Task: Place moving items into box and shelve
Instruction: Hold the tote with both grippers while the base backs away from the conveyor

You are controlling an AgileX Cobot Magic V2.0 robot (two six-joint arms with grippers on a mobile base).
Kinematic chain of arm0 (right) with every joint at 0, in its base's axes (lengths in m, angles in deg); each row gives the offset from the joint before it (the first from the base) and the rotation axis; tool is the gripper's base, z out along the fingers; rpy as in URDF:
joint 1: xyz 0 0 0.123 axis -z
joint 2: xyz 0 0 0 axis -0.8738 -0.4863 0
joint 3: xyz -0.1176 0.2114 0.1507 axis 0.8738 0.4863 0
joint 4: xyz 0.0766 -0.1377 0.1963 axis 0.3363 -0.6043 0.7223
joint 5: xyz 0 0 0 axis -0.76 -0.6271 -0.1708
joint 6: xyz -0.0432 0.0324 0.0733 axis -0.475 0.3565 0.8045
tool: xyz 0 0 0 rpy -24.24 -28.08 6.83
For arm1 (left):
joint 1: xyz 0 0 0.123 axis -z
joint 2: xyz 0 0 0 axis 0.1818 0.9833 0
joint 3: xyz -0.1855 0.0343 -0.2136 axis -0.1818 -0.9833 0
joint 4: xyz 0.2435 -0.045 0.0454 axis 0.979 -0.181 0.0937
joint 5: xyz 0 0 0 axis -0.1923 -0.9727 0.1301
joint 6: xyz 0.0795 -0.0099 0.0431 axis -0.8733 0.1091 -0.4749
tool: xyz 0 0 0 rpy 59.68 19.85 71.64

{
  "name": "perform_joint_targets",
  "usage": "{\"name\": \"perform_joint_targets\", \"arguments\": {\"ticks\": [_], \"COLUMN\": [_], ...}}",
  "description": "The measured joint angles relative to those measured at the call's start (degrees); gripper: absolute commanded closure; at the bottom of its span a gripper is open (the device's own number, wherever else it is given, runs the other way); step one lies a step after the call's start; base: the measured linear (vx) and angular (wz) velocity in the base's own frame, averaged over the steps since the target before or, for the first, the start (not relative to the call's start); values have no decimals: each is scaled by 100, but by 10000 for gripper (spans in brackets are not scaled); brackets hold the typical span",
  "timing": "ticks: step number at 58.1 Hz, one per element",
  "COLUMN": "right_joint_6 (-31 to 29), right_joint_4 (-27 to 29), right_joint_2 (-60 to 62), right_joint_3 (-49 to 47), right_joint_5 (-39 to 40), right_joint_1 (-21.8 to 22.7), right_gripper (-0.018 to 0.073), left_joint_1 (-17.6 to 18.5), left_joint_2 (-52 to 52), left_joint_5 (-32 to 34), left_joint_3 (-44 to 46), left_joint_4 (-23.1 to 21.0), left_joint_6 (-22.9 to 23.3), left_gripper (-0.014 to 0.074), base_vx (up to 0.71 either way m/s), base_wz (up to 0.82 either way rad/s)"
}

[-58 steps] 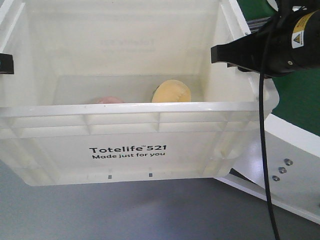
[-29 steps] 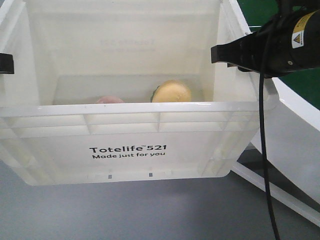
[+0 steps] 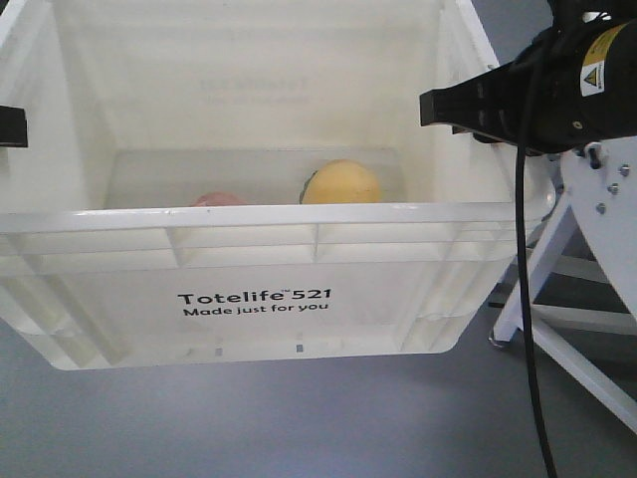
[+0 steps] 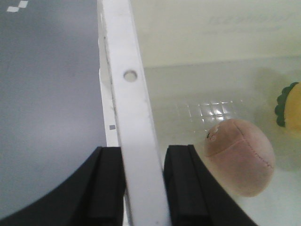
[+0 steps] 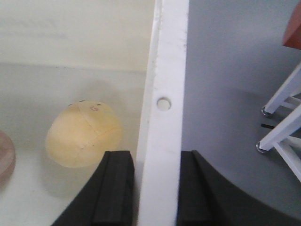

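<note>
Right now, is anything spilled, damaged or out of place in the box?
Nothing stands out. The yellow item and pink item lie in the box; the left gripper and right gripper clamp its rims.

A white metal frame (image 3: 612, 249) stands on the grey floor (image 3: 299, 418); a reddish-brown corner (image 5: 294, 28) shows near it

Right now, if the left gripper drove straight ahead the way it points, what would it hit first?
The box rim: the left gripper straddles it, and it runs straight ahead between its jaws. The reddish-pink fruit lies off to the side, probably clear; depth is uncertain.
</note>
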Motion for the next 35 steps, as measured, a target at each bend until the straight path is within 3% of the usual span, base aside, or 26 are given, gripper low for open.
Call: {"name": "perform_joint_targets", "arguments": {"ticks": [35], "right_joint_6": [0], "right_joint_4": [5], "right_joint_2": [0], "right_joint_3": [0], "right_joint_5": [0], "right_joint_1": [0], "right_gripper": [447], "left_joint_1": [0], "left_joint_2": [0], "left_joint_5": [-10], "left_joint_3": [0], "left_joint_4": [0], "left_joint_6": [0], "left_gripper": [456], "base_vx": [-14], "base_wz": [56]}}
